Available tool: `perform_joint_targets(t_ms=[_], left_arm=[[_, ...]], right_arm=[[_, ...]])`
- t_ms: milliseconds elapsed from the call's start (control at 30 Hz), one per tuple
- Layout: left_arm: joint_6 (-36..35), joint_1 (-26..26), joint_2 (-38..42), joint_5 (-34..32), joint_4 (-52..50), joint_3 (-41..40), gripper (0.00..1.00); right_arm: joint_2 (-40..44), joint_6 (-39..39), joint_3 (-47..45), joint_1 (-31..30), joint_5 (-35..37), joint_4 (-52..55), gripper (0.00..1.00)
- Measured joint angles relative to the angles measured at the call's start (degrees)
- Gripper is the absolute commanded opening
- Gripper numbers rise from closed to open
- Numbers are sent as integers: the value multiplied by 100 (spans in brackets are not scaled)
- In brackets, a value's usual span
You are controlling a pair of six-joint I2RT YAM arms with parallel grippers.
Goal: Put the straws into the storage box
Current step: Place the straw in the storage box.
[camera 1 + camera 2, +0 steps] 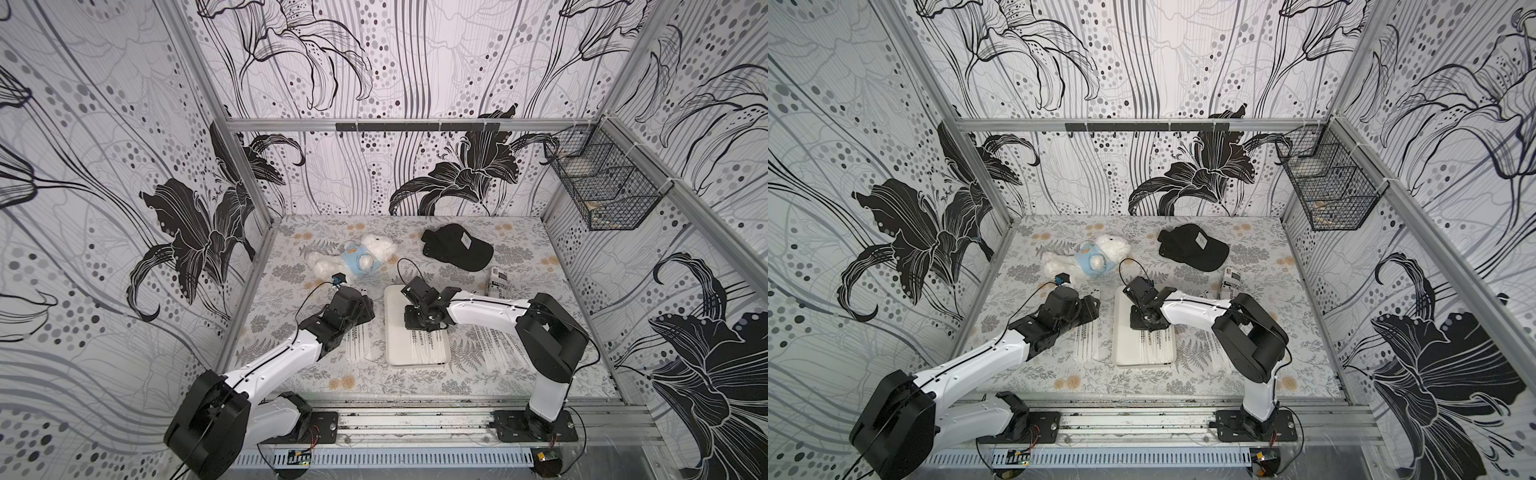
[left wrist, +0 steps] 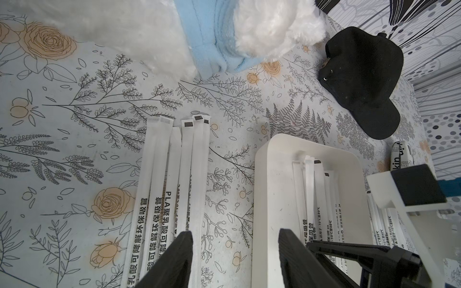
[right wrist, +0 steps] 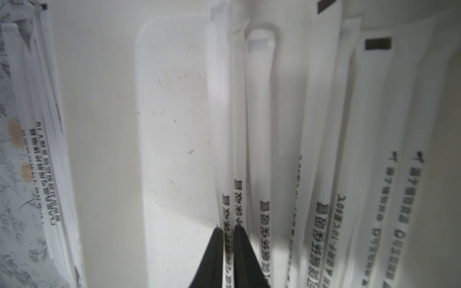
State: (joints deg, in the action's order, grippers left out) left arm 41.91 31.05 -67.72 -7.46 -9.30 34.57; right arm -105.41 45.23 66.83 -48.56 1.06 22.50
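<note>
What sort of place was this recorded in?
Probably a purpose-built robot booth, not a real room: aluminium frame holding floral-printed wall panels, a mounting rail along the front edge, and unrelated props, a plush toy and black cap, lying near the straws.

A floral-print cover [image 1: 415, 386], grey with orange blooms, lies over the whole tabletop. A white plush toy [image 1: 357, 257] in a light blue garment lies toward the rear left of the cover. A black cap [image 1: 457, 247] with a small white label on its crown lies to the right of the toy, not touching it. A short white packet [image 1: 498, 282] with black print lies just in front of the cap brim. A black wire mesh basket [image 1: 602, 183] hangs on the right wall frame; its contents are unclear. A black hook rail [image 1: 415, 126] runs along the rear crossbar. Black-and-white lily wallpaper [image 1: 374, 62] covers all three walls
</note>
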Motion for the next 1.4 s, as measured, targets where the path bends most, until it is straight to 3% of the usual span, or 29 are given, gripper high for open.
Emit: perform_joint_targets(t_ms=[367, 600, 933, 1400], left_arm=[[-20, -31, 0, -7, -35, 2, 60], [-83, -323, 17, -4, -173, 2, 60], [-72, -352, 20, 76, -142, -31, 60], [-66, -352, 20, 105, -136, -129, 59]], right_arm=[[2, -114, 15, 0, 35, 168, 22], [4, -208, 160, -11, 31, 293, 15], [-385, -223, 577, -190, -199, 72, 14], [-468, -269, 452, -63, -164, 57, 15]])
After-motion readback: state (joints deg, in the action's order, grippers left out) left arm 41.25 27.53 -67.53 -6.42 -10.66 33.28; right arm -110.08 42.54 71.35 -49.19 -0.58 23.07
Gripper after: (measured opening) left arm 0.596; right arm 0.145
